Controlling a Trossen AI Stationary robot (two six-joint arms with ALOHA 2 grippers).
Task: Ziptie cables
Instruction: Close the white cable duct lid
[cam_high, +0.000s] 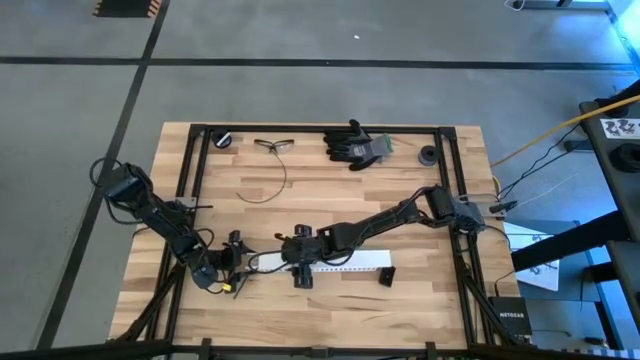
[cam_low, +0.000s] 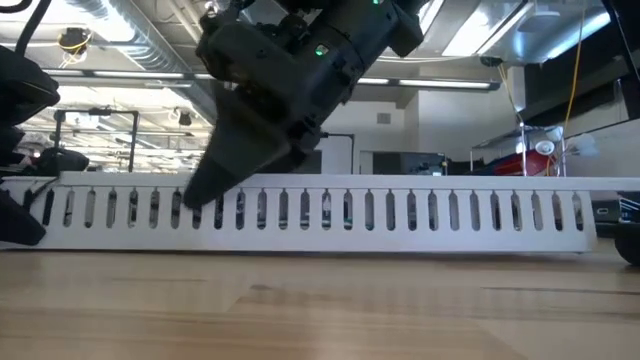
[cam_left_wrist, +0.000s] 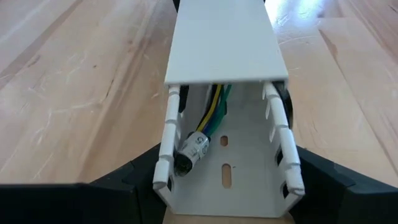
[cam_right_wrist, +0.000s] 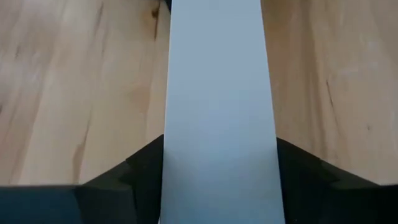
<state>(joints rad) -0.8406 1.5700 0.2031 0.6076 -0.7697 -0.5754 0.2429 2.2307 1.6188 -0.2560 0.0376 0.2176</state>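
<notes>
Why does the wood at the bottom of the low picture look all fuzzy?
In the low view the nearest table wood lies too close to the camera, so it blurs; the slotted white duct farther back is sharper. The room's ceiling lights glare behind it. The big dark right gripper blurs too.

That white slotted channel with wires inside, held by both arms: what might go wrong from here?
1. The wires emerge from under the cover at the channel's open end, which the left gripper straddles. A tug could pull them out or pinch them.
2. The right gripper straddles the cover; squeezing off-centre might tilt or pop it.
3. With both arms on one light piece, opposing pulls could twist it or drag it across the table.
</notes>
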